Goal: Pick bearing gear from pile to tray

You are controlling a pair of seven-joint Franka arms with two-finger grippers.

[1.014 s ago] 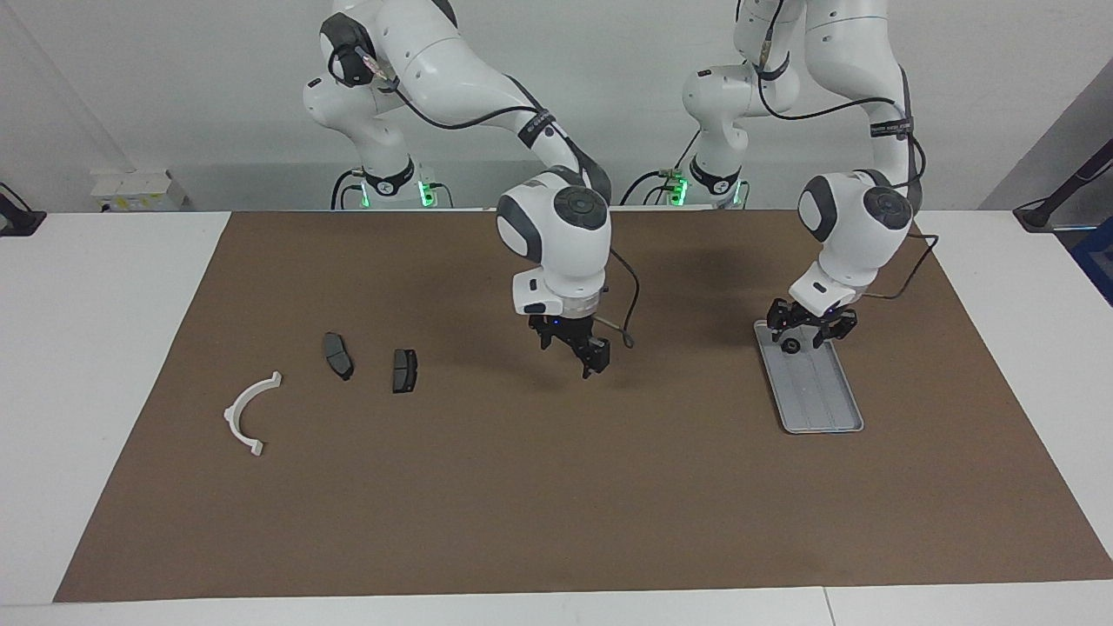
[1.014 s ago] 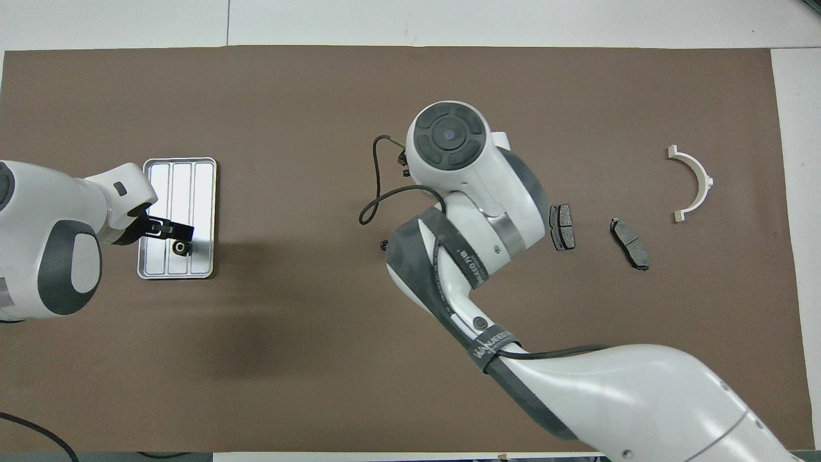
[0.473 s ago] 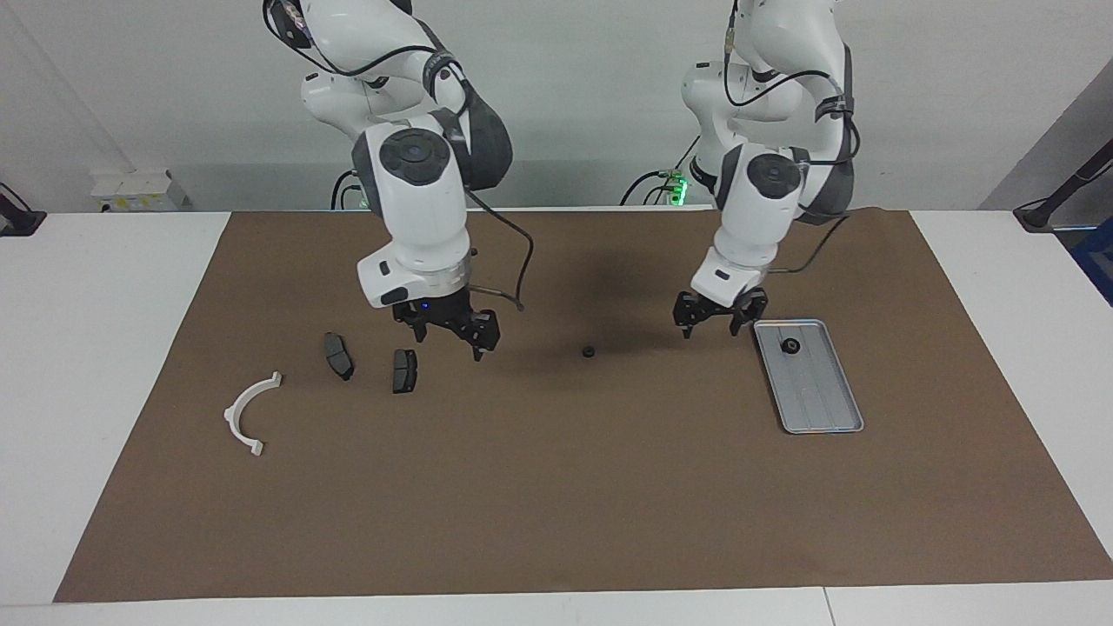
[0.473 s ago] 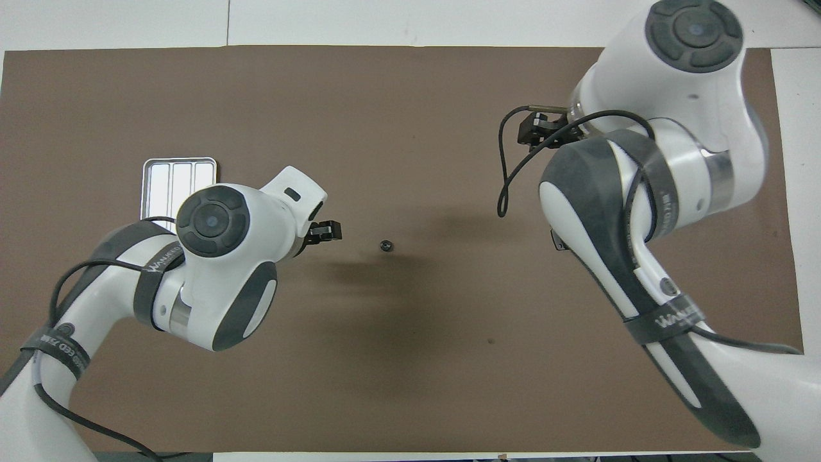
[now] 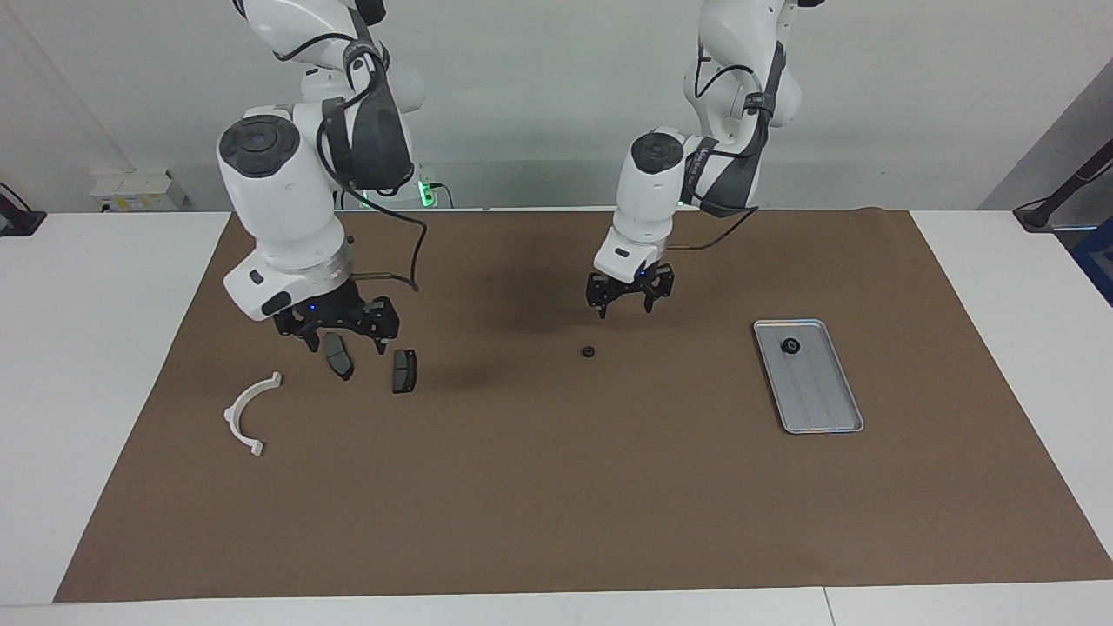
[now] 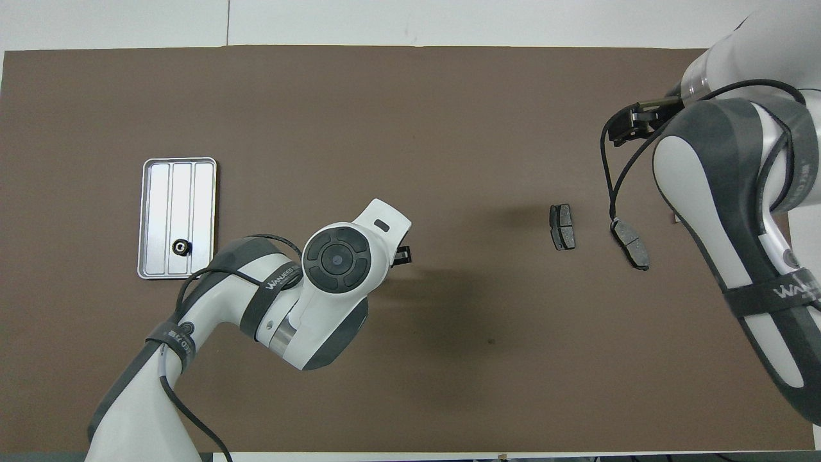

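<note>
A small black round piece (image 5: 589,352) lies loose on the brown mat near the table's middle. My left gripper (image 5: 623,307) hangs open and empty just above it, a little nearer the robots. In the overhead view the left wrist hides that piece. The silver tray (image 5: 817,391) (image 6: 181,192) holds one black bearing gear (image 5: 790,346) (image 6: 181,246). My right gripper (image 5: 345,341) is open and empty, high above the mat near one dark brake pad (image 5: 337,358) (image 6: 630,242). The second pad (image 5: 404,370) (image 6: 562,226) lies beside it. The white half-ring bracket (image 5: 231,414) lies farther out; the overhead view hides it.
A brown mat (image 5: 556,487) covers most of the white table. The tray sits toward the left arm's end, the pads and bracket toward the right arm's end. A small white box (image 5: 139,189) stands behind the table.
My left gripper has left the tray, with the gear lying in it, and moved over the loose black piece. My right gripper has swung from the middle to near the brake pads.
</note>
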